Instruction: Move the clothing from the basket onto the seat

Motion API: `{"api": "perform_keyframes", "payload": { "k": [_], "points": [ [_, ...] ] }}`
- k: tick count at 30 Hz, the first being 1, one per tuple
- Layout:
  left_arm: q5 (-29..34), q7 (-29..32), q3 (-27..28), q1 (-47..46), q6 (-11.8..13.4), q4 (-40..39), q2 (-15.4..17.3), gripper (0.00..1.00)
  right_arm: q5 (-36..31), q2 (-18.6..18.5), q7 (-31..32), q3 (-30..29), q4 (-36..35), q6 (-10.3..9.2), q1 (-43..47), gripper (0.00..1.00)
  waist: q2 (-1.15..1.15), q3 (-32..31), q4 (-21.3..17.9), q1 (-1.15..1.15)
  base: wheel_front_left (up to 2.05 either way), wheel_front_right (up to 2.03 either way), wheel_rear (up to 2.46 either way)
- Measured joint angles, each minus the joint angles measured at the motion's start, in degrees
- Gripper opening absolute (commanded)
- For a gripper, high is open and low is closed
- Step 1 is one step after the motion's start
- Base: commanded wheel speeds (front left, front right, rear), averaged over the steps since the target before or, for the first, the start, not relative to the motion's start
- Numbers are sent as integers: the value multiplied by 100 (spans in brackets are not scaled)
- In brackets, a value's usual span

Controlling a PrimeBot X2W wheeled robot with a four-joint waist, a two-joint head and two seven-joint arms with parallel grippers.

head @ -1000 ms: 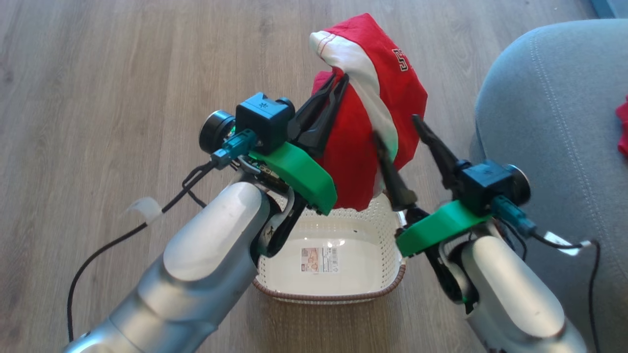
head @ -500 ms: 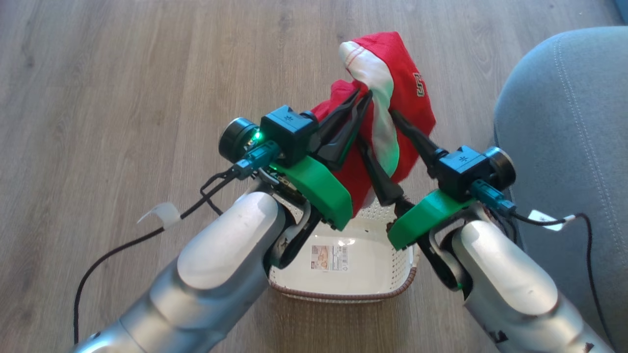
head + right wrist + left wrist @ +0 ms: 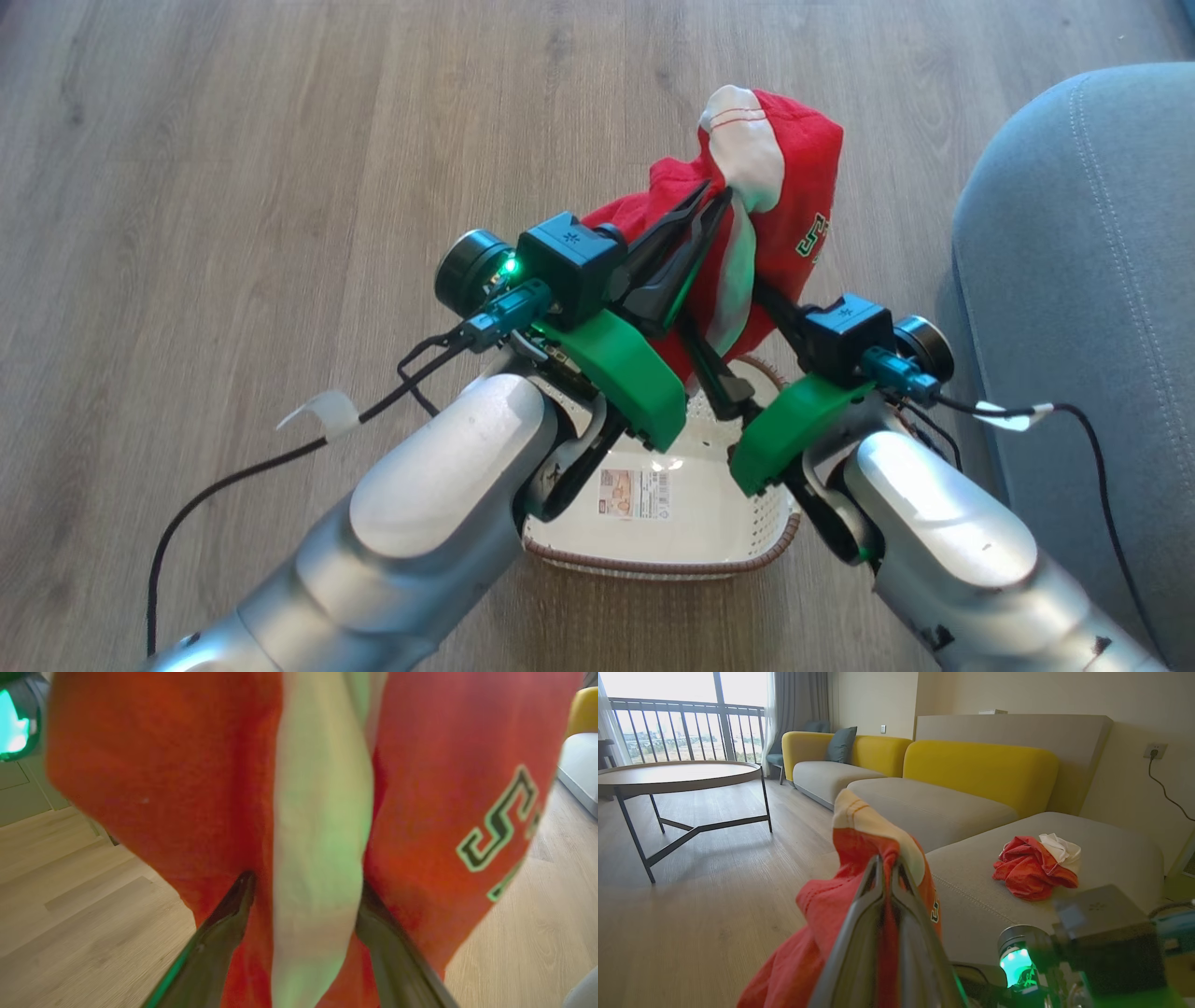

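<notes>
Left hand (image 3: 715, 192) tight on red garment (image 3: 805, 154)

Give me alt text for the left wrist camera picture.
The left tool, shut, pinches a red-and-white garment above a wood floor. A second red garment lies on the grey seat beyond, with a yellow-backed sofa and a round table behind.

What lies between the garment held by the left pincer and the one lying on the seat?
In the left wrist view, just bare grey seat cushion separates the held garment from the crumpled garment lying on it.
</notes>
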Motion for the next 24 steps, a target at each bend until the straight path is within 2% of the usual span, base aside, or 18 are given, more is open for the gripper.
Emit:
{"api": "perform_keyframes", "payload": {
  "k": [1,2,3,13,14,15,16,21,24],
  "points": [
    [0,0,-2,0,0,0,0,0,9,0,0,7,10,0,-35,46,0,-1,2,0,0,0,0],
    [0,-1,-7,0,0,0,0,0,32,0,0,4,9,0,-55,8,0,-4,3,0,0,0,0],
    [0,-7,-9,0,0,1,0,0,44,0,0,4,7,0,-61,0,0,-8,3,0,0,0,0],
    [0,-67,-36,1,2,123,7,0,48,-1,0,2,-82,0,-51,0,0,10,-67,0,0,0,0],
    [0,-81,-40,1,2,148,8,33,48,-1,0,-3,-99,0,-48,0,0,14,-80,0,0,0,0],
    [0,-101,-42,1,1,171,8,80,48,-1,0,-24,-118,0,-41,0,0,21,-94,0,0,0,0],
    [0,-110,-47,1,-5,198,10,100,48,-2,0,-36,-131,0,-36,0,0,26,-109,0,0,0,0],
    [-2,-157,-65,1,-74,389,29,100,48,-13,0,-107,-189,0,-26,0,0,41,-211,0,0,0,0],
    [-34,-158,-131,1,-198,465,41,100,48,-27,0,-268,-248,0,19,0,0,48,-291,0,0,0,0]
  ]
}}
